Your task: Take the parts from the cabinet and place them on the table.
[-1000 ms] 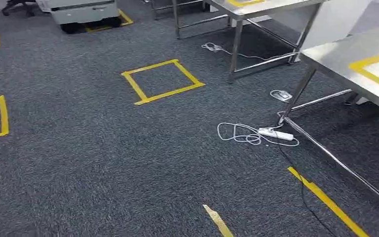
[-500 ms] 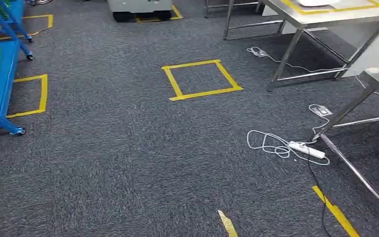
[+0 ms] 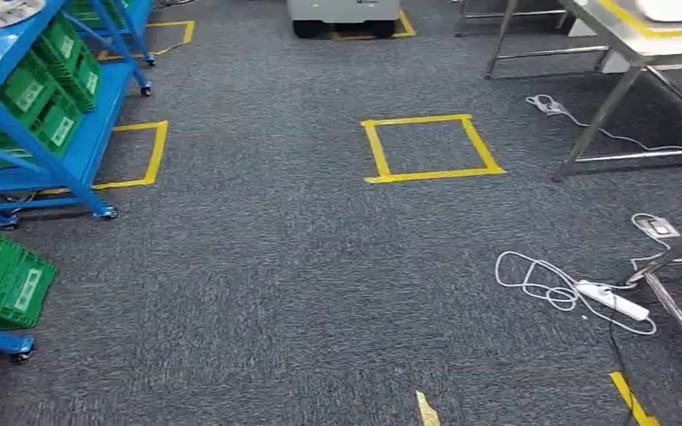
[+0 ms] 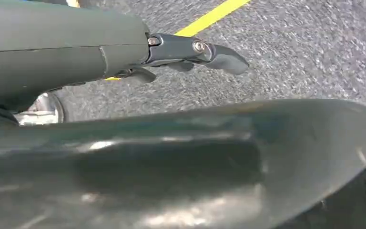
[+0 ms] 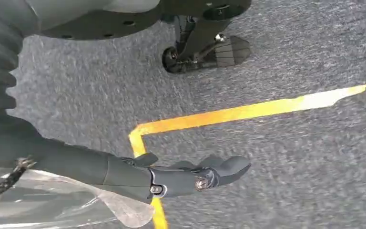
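Your head view looks down on grey carpet floor (image 3: 257, 293). The blue cabinet (image 3: 49, 151) stands at the left edge of the floor on castors, and its shelves carry green bins (image 3: 53, 98) with white labels. The parts inside the bins can't be made out from here. One more green bin (image 3: 0, 280) sits lower down at the left edge, on the floor beside another blue frame.

A yellow tape square (image 3: 429, 148) is marked mid-floor, toward the far side. A second tape outline (image 3: 133, 155) lies just beside the cabinet's castors. The steel worktop (image 3: 626, 35) is at the far right corner, with yellow tape on its surface and its legs standing on the carpet. A white power strip (image 3: 613, 300) with a coiled white cable (image 3: 533, 275) lies on the floor near the right edge, close to a metal leg. A white wheeled unit (image 3: 342, 13) stands at the far edge of the floor.

Your left hand (image 4: 190, 52) hangs over the carpet in the left wrist view. Its dark fingers (image 4: 224, 57) are stretched out with nothing in them, so it is empty and open.

Your right hand (image 5: 181, 174) hangs above a yellow tape corner (image 5: 140, 131) on the floor. Its fingers (image 5: 228, 167) are extended and apart, holding nothing. A clear plastic piece (image 5: 52, 200) shows at the wrist beside it, but you can't tell what it is.
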